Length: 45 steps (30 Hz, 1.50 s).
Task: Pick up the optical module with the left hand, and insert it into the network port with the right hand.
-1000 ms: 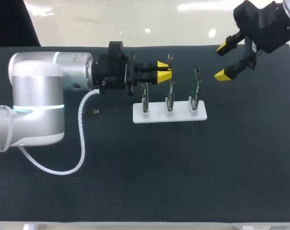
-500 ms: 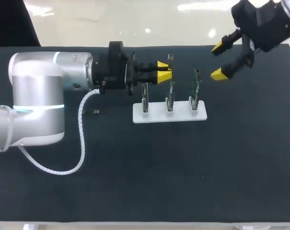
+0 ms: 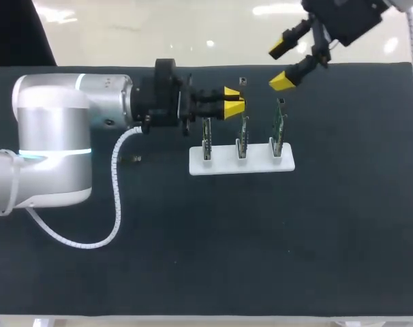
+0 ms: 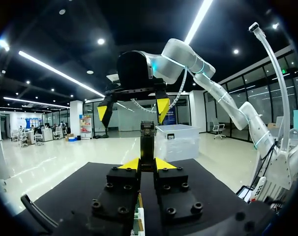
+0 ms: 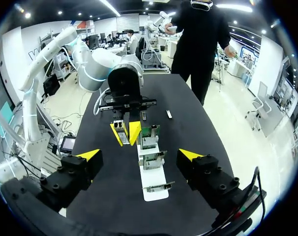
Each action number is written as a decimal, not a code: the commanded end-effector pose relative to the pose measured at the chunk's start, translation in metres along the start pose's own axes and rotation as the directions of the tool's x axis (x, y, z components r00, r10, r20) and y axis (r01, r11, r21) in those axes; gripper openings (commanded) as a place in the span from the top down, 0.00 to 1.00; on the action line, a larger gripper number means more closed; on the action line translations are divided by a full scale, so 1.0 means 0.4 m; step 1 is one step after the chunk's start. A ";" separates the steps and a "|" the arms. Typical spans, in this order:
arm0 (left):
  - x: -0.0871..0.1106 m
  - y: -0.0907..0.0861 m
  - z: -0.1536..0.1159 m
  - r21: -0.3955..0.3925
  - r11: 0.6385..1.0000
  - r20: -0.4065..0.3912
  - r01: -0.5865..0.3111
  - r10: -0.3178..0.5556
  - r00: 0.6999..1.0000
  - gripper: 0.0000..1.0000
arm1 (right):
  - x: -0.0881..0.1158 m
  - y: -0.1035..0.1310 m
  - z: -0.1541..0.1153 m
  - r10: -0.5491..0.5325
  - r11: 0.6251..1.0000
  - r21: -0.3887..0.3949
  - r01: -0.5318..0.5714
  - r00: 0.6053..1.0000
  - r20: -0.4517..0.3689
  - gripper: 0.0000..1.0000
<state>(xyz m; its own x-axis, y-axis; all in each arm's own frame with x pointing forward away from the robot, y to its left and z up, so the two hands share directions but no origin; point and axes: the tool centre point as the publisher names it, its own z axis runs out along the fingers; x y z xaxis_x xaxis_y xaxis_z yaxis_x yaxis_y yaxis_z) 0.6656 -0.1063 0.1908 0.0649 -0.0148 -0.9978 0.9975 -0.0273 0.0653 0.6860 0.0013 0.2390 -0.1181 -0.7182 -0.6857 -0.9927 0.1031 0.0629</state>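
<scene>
The optical module (image 4: 147, 140), a slim dark metal piece, sticks out ahead of my left gripper (image 4: 146, 164), whose fingers are shut on it from both sides. In the head view that gripper (image 3: 234, 101) points right, just behind the left and middle boards. Three green network boards (image 3: 242, 133) stand upright in a white stand (image 3: 220, 165). My right gripper (image 3: 283, 63) hangs open above and behind the right-hand board (image 3: 279, 122). From its own view it (image 5: 140, 155) faces the held module (image 5: 120, 128) across the boards (image 5: 154, 160).
Two small metal parts lie loose on the dark mat, one near the far edge (image 3: 242, 81) and one left of the stand (image 3: 131, 159). A white spiral cable (image 3: 114, 197) loops from my left arm over the mat.
My right gripper has swung left and toward the far edge, from the table's right end to near the right-hand board, staying open. The left arm and module have not moved.
</scene>
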 end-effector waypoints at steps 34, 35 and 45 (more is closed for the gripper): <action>0.001 0.002 0.001 0.000 1.000 0.001 -0.001 0.001 1.000 1.00 | -0.070 0.082 0.102 -0.010 0.993 0.117 0.011 1.000 -0.011 0.00; 0.001 0.002 0.001 0.000 1.000 0.001 -0.001 0.001 1.000 1.00 | -0.070 0.082 0.102 -0.010 0.993 0.117 0.011 1.000 -0.011 0.00; 0.001 0.002 0.001 0.000 1.000 0.001 -0.001 0.001 1.000 1.00 | -0.070 0.082 0.102 -0.010 0.993 0.117 0.011 1.000 -0.011 0.00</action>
<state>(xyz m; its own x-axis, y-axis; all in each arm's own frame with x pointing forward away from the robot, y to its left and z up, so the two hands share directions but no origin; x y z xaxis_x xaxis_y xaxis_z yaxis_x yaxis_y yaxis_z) 0.6656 -0.1063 0.1908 0.0648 -0.0148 -0.9978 0.9975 -0.0272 0.0652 0.6582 0.0524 0.2302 -0.1075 -0.7258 -0.6794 -0.9845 0.1728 -0.0288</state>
